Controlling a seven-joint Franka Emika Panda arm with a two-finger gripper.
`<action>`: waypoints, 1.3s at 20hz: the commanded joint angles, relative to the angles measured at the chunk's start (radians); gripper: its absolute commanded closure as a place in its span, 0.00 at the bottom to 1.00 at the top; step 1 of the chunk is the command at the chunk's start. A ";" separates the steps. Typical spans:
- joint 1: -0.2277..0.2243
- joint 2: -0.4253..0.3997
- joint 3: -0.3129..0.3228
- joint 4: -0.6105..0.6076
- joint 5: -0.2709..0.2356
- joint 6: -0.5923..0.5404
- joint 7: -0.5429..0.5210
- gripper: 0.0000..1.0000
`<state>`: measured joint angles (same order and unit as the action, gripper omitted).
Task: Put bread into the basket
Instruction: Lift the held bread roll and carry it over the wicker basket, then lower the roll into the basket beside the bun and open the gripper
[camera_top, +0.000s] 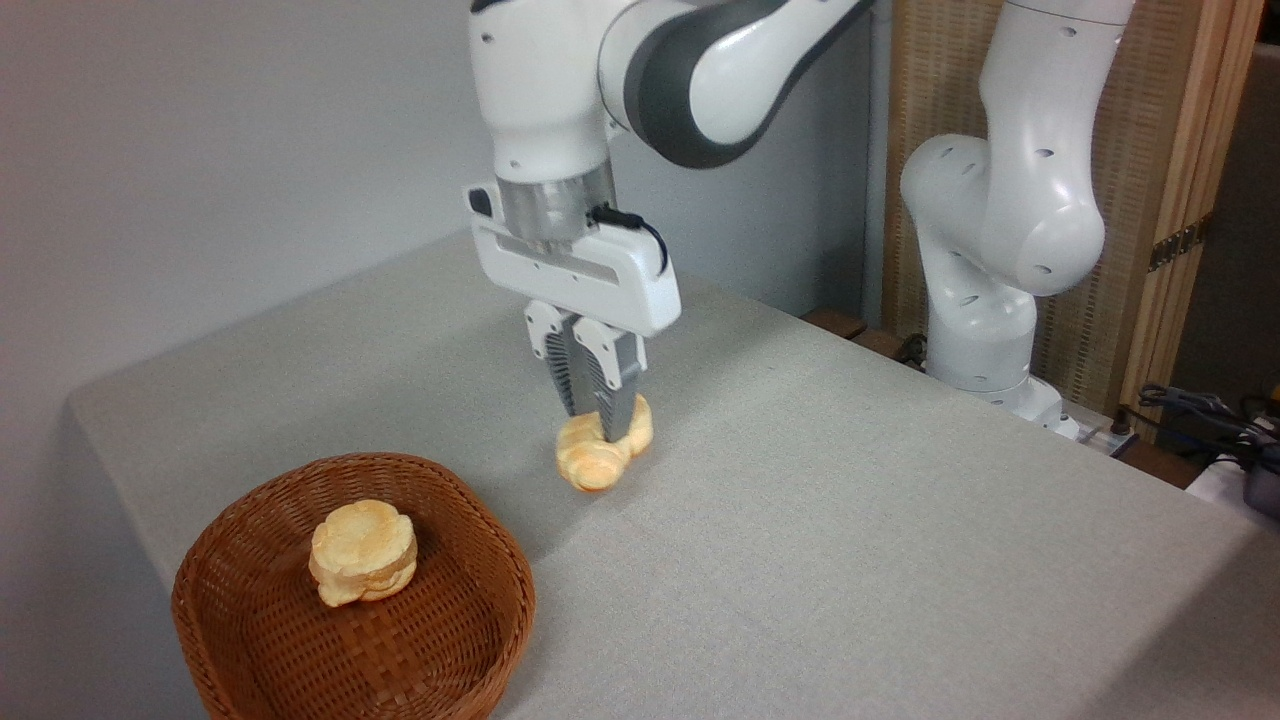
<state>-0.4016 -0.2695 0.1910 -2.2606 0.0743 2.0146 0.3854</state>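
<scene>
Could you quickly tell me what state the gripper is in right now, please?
Gripper: closed on the bread, which sits low at the table, outside the basket.

Plain grey wall behind grey-clothed table; woven, wood-framed screen at right.

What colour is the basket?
Brown woven wicker, clearest in the fixed camera view; a small round bun sits inside it.

Arm bent overhead, tool vertical, fingers pinched
</scene>
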 joint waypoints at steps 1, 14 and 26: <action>-0.011 0.052 0.005 0.093 -0.021 0.041 0.023 0.72; -0.008 0.230 0.016 0.237 -0.217 0.452 0.012 0.00; 0.015 0.289 0.045 0.263 -0.171 0.510 0.024 0.00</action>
<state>-0.3853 -0.0180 0.2263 -2.0327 -0.1144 2.5065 0.3900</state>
